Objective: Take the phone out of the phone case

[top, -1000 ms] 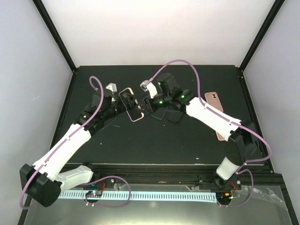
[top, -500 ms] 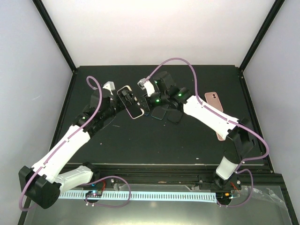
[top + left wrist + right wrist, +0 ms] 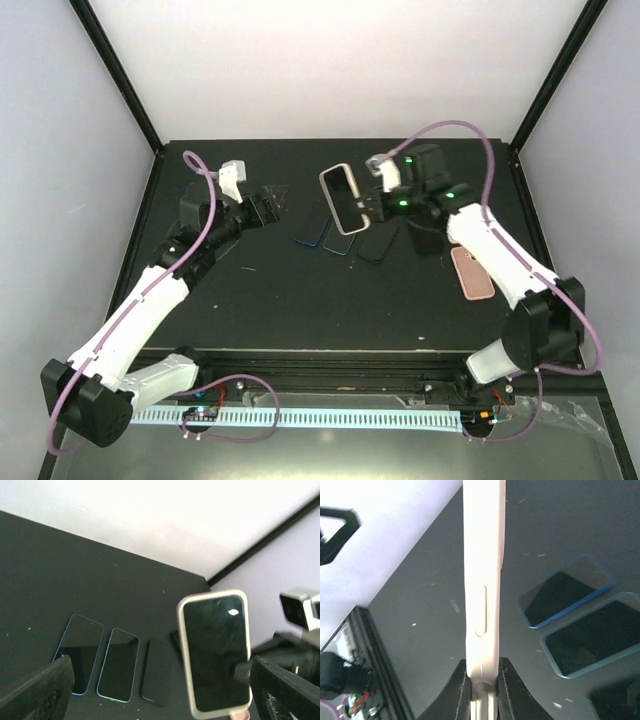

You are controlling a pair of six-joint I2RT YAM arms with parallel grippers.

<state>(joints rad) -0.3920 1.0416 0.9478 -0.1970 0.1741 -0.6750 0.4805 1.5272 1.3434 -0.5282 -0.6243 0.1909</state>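
The right end effector (image 3: pixel 482 682) is clamped narrowly on the phone case (image 3: pixel 183 655), phone (image 3: pixel 216 650) still inside, held above the table (image 3: pixel 300 300) at upper centre. The left end effector (image 3: pixel 268 204) gapes wide, holding nothing.

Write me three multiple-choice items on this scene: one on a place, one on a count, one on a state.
1. The pink phone lies:
A) on the table beside the right arm
B) against the back wall
C) in the left claw

2. Blue-edged phones lying on the table:
A) one
B) two
C) four

3. The left claw is:
A) shut on the pink phone
B) shut, holding nothing
C) open and empty

Key:
1 A: it lies flat by the forearm.
2 B: two lie side by side.
3 C: its fingers stand wide apart, while the right claw clamps the cased phone.
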